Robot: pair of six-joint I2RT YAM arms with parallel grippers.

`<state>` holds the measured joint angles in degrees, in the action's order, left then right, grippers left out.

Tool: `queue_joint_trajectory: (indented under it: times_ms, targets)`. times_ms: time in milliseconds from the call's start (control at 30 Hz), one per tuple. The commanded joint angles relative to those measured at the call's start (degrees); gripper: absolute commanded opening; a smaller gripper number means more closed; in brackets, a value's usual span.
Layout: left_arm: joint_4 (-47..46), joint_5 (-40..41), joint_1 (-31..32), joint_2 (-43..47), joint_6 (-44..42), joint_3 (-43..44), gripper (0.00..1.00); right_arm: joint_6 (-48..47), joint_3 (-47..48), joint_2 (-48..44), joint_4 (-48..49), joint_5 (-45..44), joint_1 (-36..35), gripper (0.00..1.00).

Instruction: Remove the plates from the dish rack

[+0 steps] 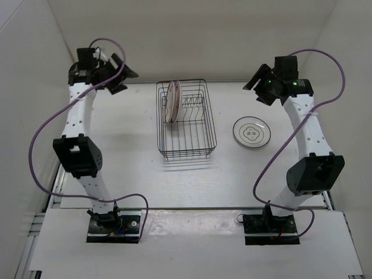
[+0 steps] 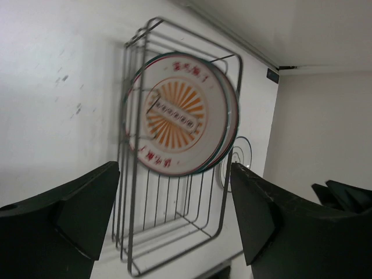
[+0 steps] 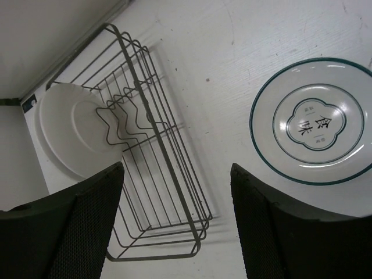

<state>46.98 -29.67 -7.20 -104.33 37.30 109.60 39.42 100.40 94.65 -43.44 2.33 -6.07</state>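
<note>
The dish rack (image 1: 186, 156) stands mid-table, a dark wire basket. Two plates (image 1: 172, 102) with an orange pattern stand upright against its far left tines. In the left wrist view the plates (image 2: 180, 116) face me through the rack (image 2: 225, 192). A white plate (image 1: 251, 131) with a thin dark rim lies flat on the table right of the rack. My left gripper (image 1: 119, 72) hovers open, up and to the left of the rack. High on the right, above the white plate (image 3: 314, 122), my right gripper (image 1: 258, 84) is open too. Neither holds anything.
White walls close the table in at the back and on both sides. From the right wrist, I see the rack (image 3: 169, 168) and the pale back of a plate (image 3: 70, 133) in it. Purple cables loop beside each arm.
</note>
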Motion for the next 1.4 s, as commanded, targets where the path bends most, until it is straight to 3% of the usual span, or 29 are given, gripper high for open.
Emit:
queue_joint_trajectory:
  times_ms: [0, 133, 267, 467, 800, 1367]
  targets:
    - [1.36, 4.88, 5.17, -5.69, -5.30, 11.68, 0.86, -4.35, -0.11, -6.67, -0.14, 0.75, 0.62, 0.76]
    - [-3.55, 8.48, 12.28, -8.52, -4.34, 9.51, 0.83, -7.51, -3.88, -12.02, -3.40, -0.47, 0.97, 0.80]
    - [-10.15, 11.21, 16.77, -9.13, -5.30, 5.54, 0.79, -11.45, -10.83, -22.54, -4.46, -8.71, 1.05, 0.89]
    - [-9.80, 12.53, 20.29, -14.05, -6.45, 7.64, 0.74, -14.36, -14.44, -30.40, -7.79, -13.92, 1.67, 0.90]
    - [-9.45, 13.59, 21.97, -16.69, -8.38, 7.03, 0.72, -14.90, -18.40, -37.96, -12.72, -22.10, 1.93, 0.90]
    - [-13.67, 15.17, 20.30, -13.09, -2.93, 6.59, 0.73, -11.74, -25.42, -43.50, -16.68, -22.72, 1.76, 0.90]
